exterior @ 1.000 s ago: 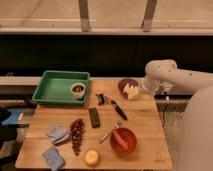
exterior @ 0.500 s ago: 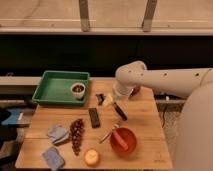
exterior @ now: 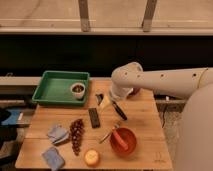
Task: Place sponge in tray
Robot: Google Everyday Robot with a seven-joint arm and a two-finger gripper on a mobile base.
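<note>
The sponge (exterior: 53, 158), a small blue-grey block, lies at the table's front left corner. The green tray (exterior: 49, 94) sits at the back left with a small cup (exterior: 77, 90) inside it. My arm reaches in from the right, and the gripper (exterior: 105, 101) hangs over the middle back of the table, just right of the tray. It is open, holds nothing, and is far from the sponge.
A blue-grey cloth (exterior: 58, 133) and dark grapes (exterior: 76, 135) lie front left. Also on the table are a dark bar (exterior: 94, 117), a black-handled tool (exterior: 119, 110), a red bowl (exterior: 123, 141) with a utensil, and a round yellow fruit (exterior: 91, 157).
The arm has swung left from the table's right side towards the middle, bringing the gripper close to the tray's right edge. Nothing on the table has moved.
</note>
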